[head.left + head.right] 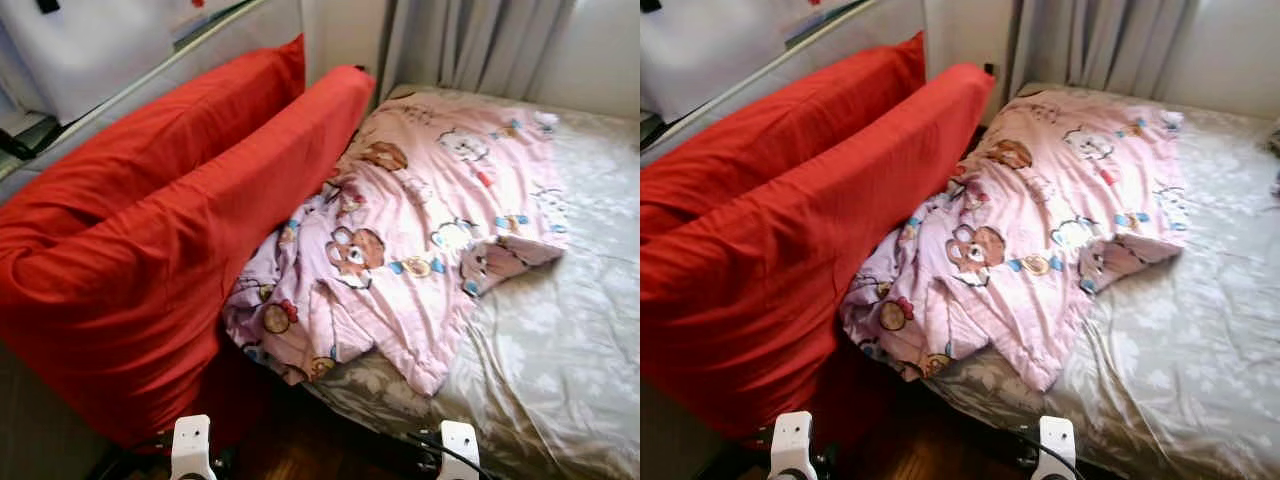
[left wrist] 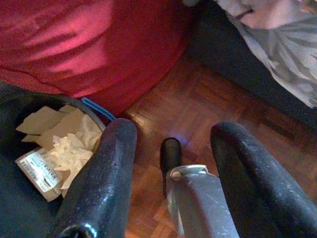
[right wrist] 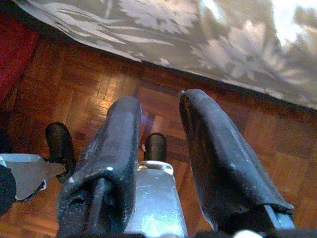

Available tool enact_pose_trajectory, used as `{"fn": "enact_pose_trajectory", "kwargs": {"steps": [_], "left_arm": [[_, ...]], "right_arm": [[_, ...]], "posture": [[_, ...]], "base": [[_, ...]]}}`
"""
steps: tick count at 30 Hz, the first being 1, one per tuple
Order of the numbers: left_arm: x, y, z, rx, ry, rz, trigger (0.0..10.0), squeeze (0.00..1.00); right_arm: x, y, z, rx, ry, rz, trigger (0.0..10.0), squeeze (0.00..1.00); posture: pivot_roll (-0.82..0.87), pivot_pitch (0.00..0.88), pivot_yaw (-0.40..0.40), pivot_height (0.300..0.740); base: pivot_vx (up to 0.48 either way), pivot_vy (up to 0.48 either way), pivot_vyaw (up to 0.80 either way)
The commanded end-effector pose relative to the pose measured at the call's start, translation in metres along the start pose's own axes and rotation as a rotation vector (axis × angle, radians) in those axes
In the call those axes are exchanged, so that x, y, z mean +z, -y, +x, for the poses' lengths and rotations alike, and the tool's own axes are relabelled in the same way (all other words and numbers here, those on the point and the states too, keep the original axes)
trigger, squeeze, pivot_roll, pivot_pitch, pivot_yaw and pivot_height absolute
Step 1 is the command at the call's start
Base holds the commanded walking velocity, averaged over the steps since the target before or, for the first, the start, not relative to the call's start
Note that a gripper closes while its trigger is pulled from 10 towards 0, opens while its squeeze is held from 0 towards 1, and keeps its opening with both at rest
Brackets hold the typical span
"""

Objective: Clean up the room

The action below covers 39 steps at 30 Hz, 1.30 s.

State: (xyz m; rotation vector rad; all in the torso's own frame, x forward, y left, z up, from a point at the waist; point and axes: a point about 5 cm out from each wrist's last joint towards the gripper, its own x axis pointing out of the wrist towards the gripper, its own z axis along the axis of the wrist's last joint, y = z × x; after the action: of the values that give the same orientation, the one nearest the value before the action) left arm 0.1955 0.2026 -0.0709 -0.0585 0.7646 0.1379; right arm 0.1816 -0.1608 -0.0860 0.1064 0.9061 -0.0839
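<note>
Parquet floor (image 3: 163,94), bed (image 1: 560,330), curtains (image 1: 470,40).

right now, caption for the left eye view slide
Crumpled pink cartoon blanket on a grey floral bed, beside two red cushions.

Grey curtain (image 1: 470,40), parquet floor (image 3: 89,94).

We see two plain red cushions (image 1: 150,230), a pink blanket (image 1: 420,230) printed with bears — and a grey floral sheet (image 1: 560,340).
</note>
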Motion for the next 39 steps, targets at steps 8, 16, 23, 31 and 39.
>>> {"fn": "enact_pose_trajectory", "kwargs": {"steps": [8,16,23,31,39], "left_arm": [[-0.007,-0.007,-0.002,0.017,-0.026,-0.003,10.0,0.00],[0.000,-0.007,-0.002,0.014,0.023,-0.013,10.0,0.00],[0.033,-0.008,0.001,-0.026,0.207,-0.016,10.0,0.00],[0.071,-0.002,-0.010,-0.082,0.497,-0.011,10.0,0.00],[0.083,-0.001,-0.037,-0.101,0.664,0.022,10.0,0.00]], "right_arm": [[-0.003,0.001,0.000,-0.007,-0.011,0.008,10.0,0.00],[0.000,0.001,-0.001,0.002,0.019,0.012,10.0,0.00],[0.006,0.000,-0.002,0.034,0.100,0.013,10.0,0.00],[0.012,0.000,-0.005,0.054,0.212,0.034,10.0,0.00],[0.013,0.002,-0.007,0.061,0.264,0.032,10.0,0.00]], "posture": [[0.05,0.111,-0.014,0.740],[0.05,0.117,-0.016,0.740],[0.05,0.123,-0.020,0.740],[0.04,0.122,-0.026,0.740],[0.03,0.107,-0.029,0.740]], "base": [[0.332,0.000,0.00],[0.115,0.000,0.00],[0.000,0.000,0.00],[0.000,0.000,0.00],[0.000,0.000,0.00]]}}
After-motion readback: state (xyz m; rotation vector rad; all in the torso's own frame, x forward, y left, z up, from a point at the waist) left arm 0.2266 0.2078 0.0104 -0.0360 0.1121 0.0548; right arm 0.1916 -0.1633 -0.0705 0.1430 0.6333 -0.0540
